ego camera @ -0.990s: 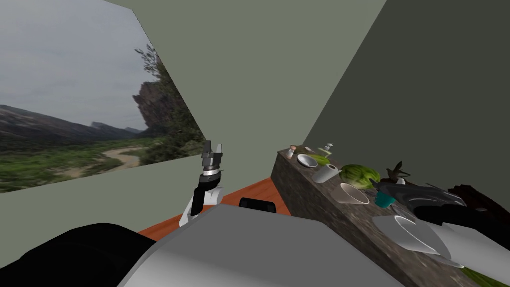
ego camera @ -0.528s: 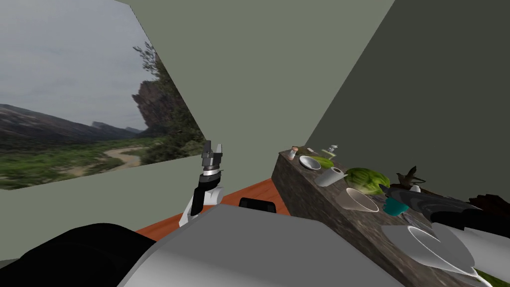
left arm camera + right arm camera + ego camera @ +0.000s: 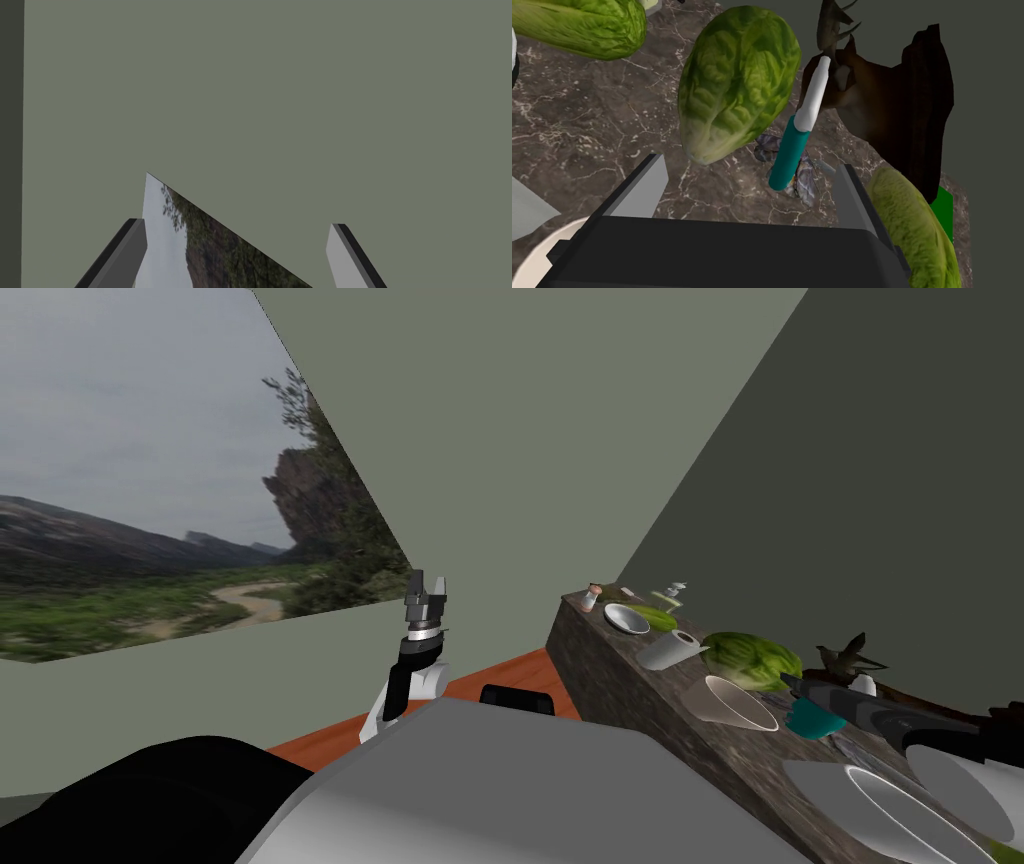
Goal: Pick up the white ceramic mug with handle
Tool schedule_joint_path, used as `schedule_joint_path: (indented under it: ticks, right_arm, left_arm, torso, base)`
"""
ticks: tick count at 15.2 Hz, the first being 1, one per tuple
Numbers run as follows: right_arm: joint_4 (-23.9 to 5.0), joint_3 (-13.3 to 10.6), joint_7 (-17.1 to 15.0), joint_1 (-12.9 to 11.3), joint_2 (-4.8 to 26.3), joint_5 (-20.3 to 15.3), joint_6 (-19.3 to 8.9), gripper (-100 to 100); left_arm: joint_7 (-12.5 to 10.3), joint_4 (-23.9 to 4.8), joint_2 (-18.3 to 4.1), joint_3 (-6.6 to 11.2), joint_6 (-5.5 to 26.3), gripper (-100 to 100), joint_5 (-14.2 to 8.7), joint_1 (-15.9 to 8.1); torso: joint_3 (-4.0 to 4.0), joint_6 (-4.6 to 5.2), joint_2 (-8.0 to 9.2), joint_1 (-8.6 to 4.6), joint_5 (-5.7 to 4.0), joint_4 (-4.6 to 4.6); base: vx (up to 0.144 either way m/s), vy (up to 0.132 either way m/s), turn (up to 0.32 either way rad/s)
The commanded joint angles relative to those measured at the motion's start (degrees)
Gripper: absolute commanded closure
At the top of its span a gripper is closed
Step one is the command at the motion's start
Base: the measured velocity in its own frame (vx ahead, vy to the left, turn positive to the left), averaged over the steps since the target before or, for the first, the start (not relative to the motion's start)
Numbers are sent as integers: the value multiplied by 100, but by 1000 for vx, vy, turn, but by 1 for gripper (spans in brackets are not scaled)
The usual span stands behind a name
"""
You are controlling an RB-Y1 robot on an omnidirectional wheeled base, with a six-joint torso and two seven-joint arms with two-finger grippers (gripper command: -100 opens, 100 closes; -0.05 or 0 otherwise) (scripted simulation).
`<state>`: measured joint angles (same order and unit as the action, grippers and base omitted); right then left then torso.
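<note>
The white mug (image 3: 666,650) sits near the front edge of the dark marbled bench (image 3: 620,688), between a grey bowl (image 3: 627,618) towards the far end and a beige bowl (image 3: 740,703). The right gripper (image 3: 797,685) (image 3: 749,187) hovers well apart from it, past the lettuce (image 3: 752,656), fingers spread, holding nothing, over a teal-handled tool (image 3: 787,155). The left gripper (image 3: 427,585) is raised off the bench, fingers spread.

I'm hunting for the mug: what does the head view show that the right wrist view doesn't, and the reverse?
Head view adds: a white mug on the counter, left of the lettuce, and the raised left gripper. Right wrist view adds: the right gripper, fingers open, and a green block. Shared: the lettuce, the teal tool and the marbled counter.
</note>
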<state>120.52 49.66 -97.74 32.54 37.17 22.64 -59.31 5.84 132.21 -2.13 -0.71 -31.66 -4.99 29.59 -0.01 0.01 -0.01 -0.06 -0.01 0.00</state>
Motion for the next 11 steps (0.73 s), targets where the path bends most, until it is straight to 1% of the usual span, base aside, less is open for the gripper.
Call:
schedule_joint_path:
  ticks: [1, 2, 3, 4, 5, 6, 7, 9, 10, 11]
  right_arm:
    - [-33, 33, -177, -20, -2, 40, -286, -100]
    - [-33, 33, -177, -20, -2, 40, -324, -100]
    - [-87, 173, -427, -33, -15, 211, -500, -100]
    - [-87, 173, -503, -33, -15, 211, -601, -100]
    - [-87, 173, -503, -33, -15, 211, -713, -100]
    - [-87, 173, -503, -33, -15, 211, -754, -100]
    - [-138, 300, -766, -48, -39, 380, -927, -100]
    - [-138, 300, -810, -48, -39, 380, -1169, -100]
    - [-138, 300, -810, -48, -39, 380, -1175, -100]
    - [-186, 416, -1065, -64, -72, 546, -1366, -100]
  left_arm:
    - [0, 0, 0, 0, 0, 0, 0, 0]
    - [0, 0, 0, 0, 0, 0, 0, 0]
    - [0, 0, 0, 0, 0, 0, 0, 0]
    - [0, 0, 0, 0, 0, 0, 0, 0]
    - [0, 0, 0, 0, 0, 0, 0, 0]
    - [0, 0, 0, 0, 0, 0, 0, 0]
    - [0, 0, 0, 0, 0, 0, 0, 0]
    - [0, 0, 0, 0, 0, 0, 0, 0]
    - [0, 0, 0, 0, 0, 0, 0, 0]
    - [0, 0, 0, 0, 0, 0, 0, 0]
  torso:
    - [0, 0, 0, 0, 0, 0]
    - [0, 0, 1, 0, 0, 0]
    - [1, 0, 3, 2, 0, 0]
    - [1, 0, 2, -2, 0, 1]
    - [0, -1, -1, -6, -1, 0]
    - [-1, 0, -1, -6, -2, 0]
    - [1, 1, 2, -2, -1, 0]
    - [1, 0, 1, -7, -1, 0]
    - [1, 1, 2, -7, -2, 0]
    - [2, 1, 4, -4, -1, 1]
  base:
    - [24, -21, 28]
    - [15, -15, 5]
    - [26, -30, 47]
    - [35, -43, 60]
    - [29, -35, 28]
    - [17, -20, 2]
    - [22, -33, 32]
    - [26, -42, 39]
    - [15, -23, 1]
    - [22, -39, 24]
